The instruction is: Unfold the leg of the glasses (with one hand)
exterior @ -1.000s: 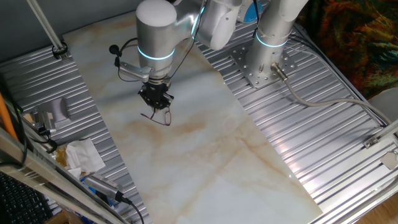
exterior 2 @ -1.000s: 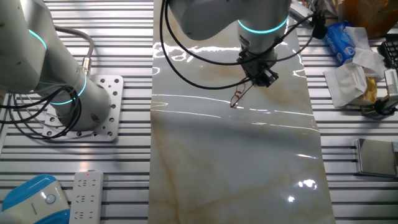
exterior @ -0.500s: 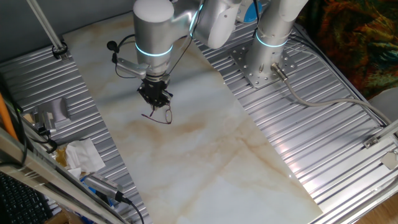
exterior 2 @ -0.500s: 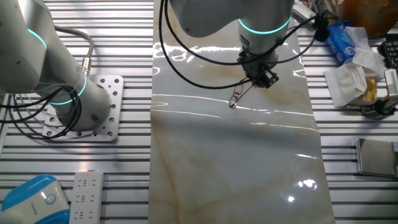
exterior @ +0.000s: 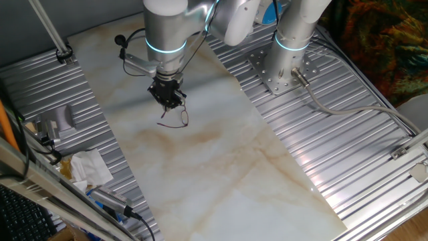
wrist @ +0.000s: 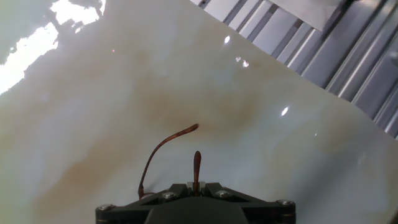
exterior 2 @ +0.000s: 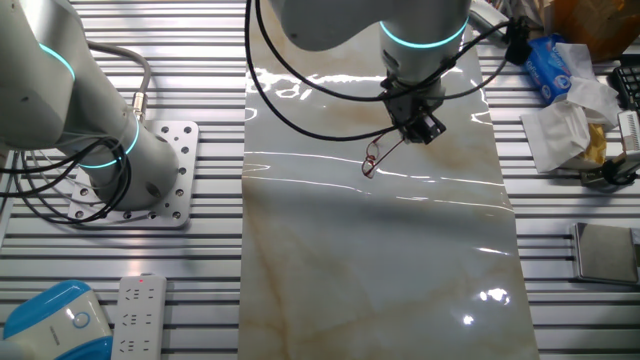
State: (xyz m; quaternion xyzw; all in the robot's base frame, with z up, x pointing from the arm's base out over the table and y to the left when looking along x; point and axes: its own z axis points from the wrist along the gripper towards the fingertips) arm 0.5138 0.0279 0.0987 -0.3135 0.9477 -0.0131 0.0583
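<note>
Your fingers (exterior: 168, 102) pinch the glasses (exterior: 175, 118), lifting them just above the desk (exterior: 221, 154) toward its 11 o'clock corner. Both legs are already open.

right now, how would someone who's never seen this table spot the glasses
Start at the pale marble-look slab that runs down the middle of the ribbed metal table, then find the arm's black gripper near its far end. The glasses hang just under it: a thin reddish-brown wire frame, nearly as wide as the gripper and the only thing on that slab.
</note>
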